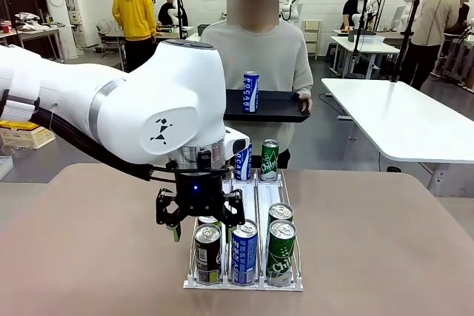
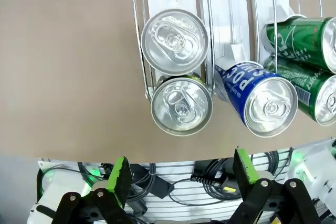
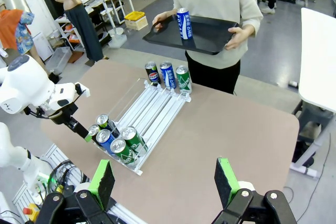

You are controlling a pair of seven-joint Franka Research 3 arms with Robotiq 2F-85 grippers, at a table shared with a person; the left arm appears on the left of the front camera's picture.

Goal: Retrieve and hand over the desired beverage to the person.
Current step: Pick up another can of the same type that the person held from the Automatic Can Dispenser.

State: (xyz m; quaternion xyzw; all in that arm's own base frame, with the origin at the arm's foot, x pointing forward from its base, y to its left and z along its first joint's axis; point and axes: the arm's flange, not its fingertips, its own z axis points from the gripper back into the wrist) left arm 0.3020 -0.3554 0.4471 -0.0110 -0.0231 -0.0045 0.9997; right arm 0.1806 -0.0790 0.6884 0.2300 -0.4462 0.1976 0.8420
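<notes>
Beverage cans (image 1: 244,251): near end of rack (image 1: 222,284), close-packed, on bench (image 1: 385,257).
Right hand (image 3: 164,169): fingers apart, empty.
Left hand (image 1: 201,226): fingers apart, over near-left dark can (image 1: 208,253).
Risk: a finger may clip the adjacent blue can (image 2: 265,100), tipping it.
Person (image 1: 259,57): far side, holding tray (image 1: 278,105).

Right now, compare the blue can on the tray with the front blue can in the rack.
The tray can stands on a black tray that the person holds; the rack can sits in the wire rack on the table. The tray can stands alone; the rack can has a dark can and a green can beside it. Both are upright and blue.
</notes>
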